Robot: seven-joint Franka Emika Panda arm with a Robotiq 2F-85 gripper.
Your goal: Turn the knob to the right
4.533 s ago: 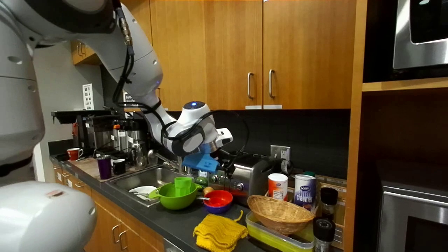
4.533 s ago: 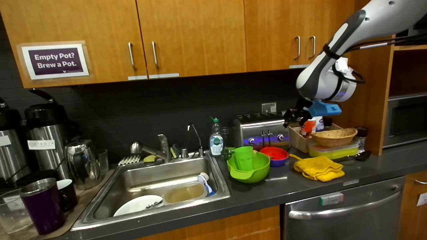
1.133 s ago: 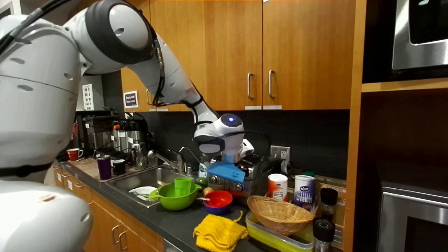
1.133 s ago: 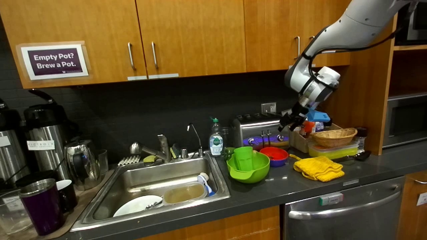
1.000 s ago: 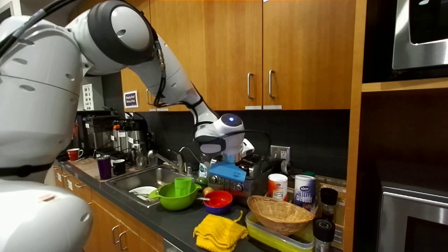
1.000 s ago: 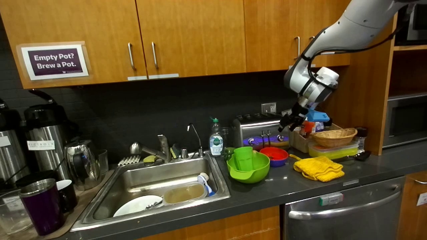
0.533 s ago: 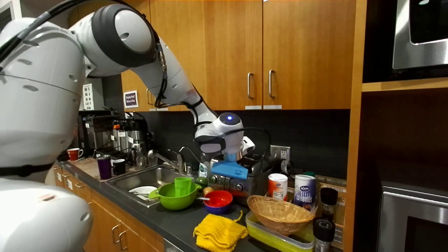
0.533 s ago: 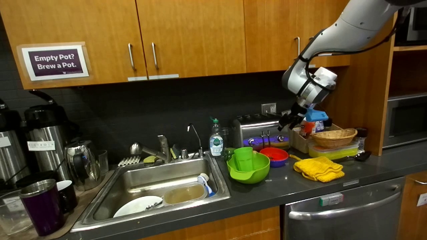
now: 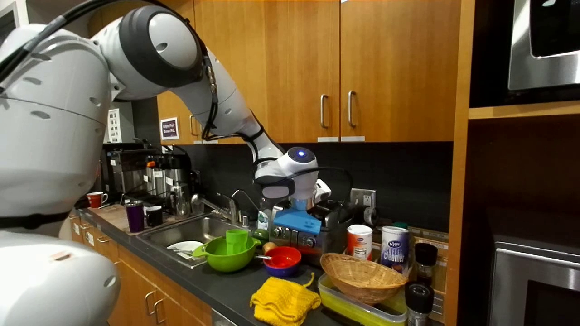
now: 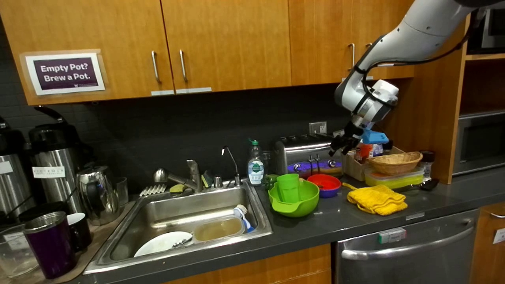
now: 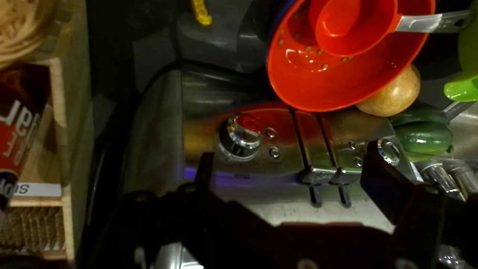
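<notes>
1. Over the past few seconds the white-and-grey jointed robot arm (image 10: 410, 35) had shifted and its black two-fingered gripper (image 11: 287, 157) had tipped down towards the boxy silver metal toaster (image 10: 305, 151)
2. Its fingers (image 11: 384, 181) stood wide apart and held nothing
3. On the toaster's front, at the end nearer the gripper, sat a round chrome knob (image 11: 242, 136), judged to be the target; a matching round chrome knob (image 11: 388, 151) sat at the far end
4. No contact showed: the approach looked nearly done, gripping and turning right seemed left to do, and the knob's setting could not be read
5. Besides the toaster, the smooth dark grey surface (image 10: 315, 227) carried a round green plastic bowl (image 10: 294, 211) holding a green plastic cup (image 10: 288, 188), a round red bowl (image 11: 310, 89) and a folded yellow knitted cloth (image 10: 376, 200)
6. Flat brown wooden cabinets (image 10: 225, 43) hung above, and a rectangular stainless steel sink (image 10: 260, 213) lay near the green plastic bowl in what was a kitchen
</notes>
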